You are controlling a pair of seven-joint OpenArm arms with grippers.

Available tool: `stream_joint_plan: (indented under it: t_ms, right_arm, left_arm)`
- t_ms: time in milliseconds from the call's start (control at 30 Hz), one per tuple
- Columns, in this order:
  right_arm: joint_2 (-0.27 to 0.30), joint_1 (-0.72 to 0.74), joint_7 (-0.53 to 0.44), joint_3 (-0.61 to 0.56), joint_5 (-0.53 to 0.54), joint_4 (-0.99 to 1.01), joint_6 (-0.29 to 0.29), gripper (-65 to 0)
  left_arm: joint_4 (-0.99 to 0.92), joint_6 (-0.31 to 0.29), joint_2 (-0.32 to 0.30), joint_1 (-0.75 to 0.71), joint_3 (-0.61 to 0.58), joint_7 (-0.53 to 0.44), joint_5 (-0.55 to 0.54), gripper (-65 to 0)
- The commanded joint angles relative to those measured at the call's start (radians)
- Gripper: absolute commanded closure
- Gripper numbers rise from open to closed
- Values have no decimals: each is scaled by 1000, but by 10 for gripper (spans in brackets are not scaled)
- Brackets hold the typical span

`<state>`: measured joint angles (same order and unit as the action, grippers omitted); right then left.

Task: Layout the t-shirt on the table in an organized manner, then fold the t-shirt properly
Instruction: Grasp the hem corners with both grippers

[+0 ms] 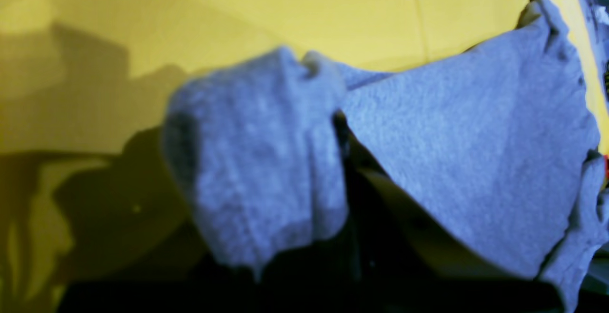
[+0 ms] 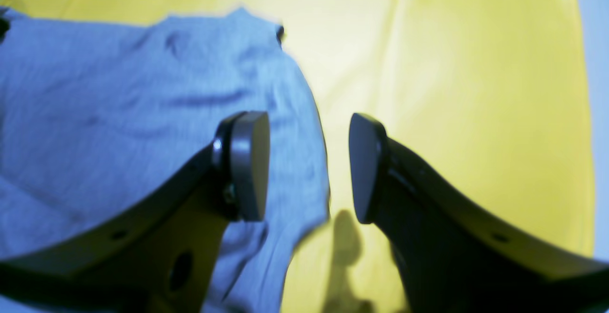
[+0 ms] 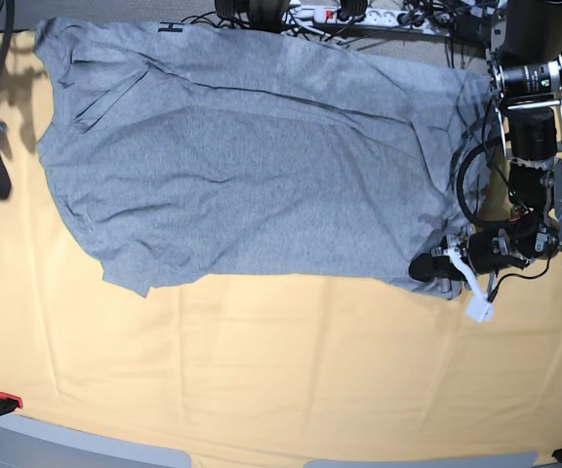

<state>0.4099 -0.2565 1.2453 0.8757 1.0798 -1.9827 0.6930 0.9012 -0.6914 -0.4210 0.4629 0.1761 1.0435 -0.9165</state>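
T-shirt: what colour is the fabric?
Heather grey, the t-shirt shows truest in the base view; both wrist views tint it bluish.

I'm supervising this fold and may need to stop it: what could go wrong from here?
1. The left gripper is shut on the t-shirt at its near corner, pinching only a small bunch; the fabric could slip out when pulled.
2. The right gripper is open, holding nothing, so a one-sided pull could drag or skew the shirt.
3. The shirt's far edge lies against the cables beyond the table; fabric could snag there.
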Motion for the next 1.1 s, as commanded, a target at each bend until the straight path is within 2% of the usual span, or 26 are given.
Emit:
stream_joint_plan:
  t_ms: [0,67,267,333,433,500,567,700,800,867,1000,1067]
  right_arm:
    - [27,14,-28,-36,-68,-11,5,-296]
    - [37,29,-83,-133,-243,-11,5,-296]
    - [36,41,-406,-359,-743,-11,5,-296]
    - [36,42,-467,-416,-883,-11,-57,-296]
    - [36,62,-482,-489,-975,-10,-240,-296]
    - [32,92,-478,-513,-957,-8,-279,-307]
    - [27,132,-460,-515,-884,13,-305,-341]
    - [28,240,-452,-515,-776,191,-292,-379]
    - [27,350,-413,-497,-638,396,-237,-379]
    - [28,425,-374,-458,-532,544,-171,-379]
    - [30,567,-229,-340,-330,808,-23,-379]
    - [48,602,-195,-317,-243,914,4,-379]
  left_arm:
    - [15,-7,-17,30,3,-22,-23,0]
    - [15,-7,-17,31,3,-22,-23,0]
    - [15,-7,-17,31,3,-19,-23,0]
    - [15,-7,-17,31,3,-19,-23,0]
    - [15,-7,-17,31,3,-19,-24,0]
    - [15,-7,-17,30,3,-18,-23,0]
    - [15,-7,-17,30,3,-18,-24,0]
    - [15,-7,-17,31,3,-19,-23,0]
    - [15,-7,-17,28,3,-11,-23,0]
    - [15,-7,-17,26,3,-3,-23,0]
    - [15,-7,-17,26,3,0,-26,0]
    - [15,-7,-17,25,3,0,-34,0]
